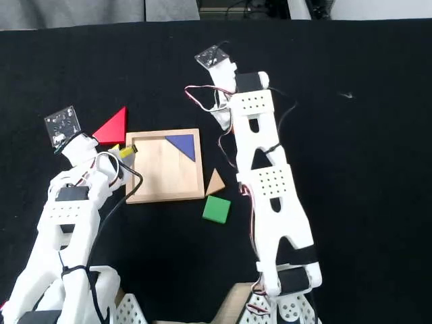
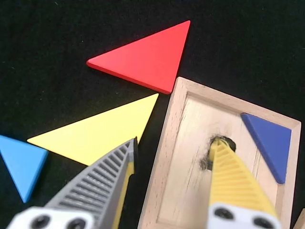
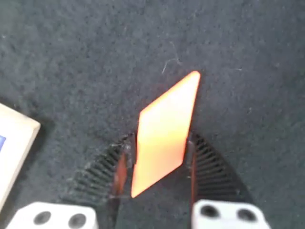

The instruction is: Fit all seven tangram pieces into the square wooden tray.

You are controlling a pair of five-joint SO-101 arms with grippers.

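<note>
Tray (image 1: 162,174) holds one blue triangle (image 1: 182,145); right jaws are closing around one orange parallelogram (image 3: 164,136).

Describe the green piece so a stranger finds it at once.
Start at the wooden tray on the black table. Off its lower right corner in the high view lie a tan triangle and, just below it, the green piece. It alone is square and green.

Bright, even light — orange piece (image 3: 164,138) blown out, shadows faint.
</note>
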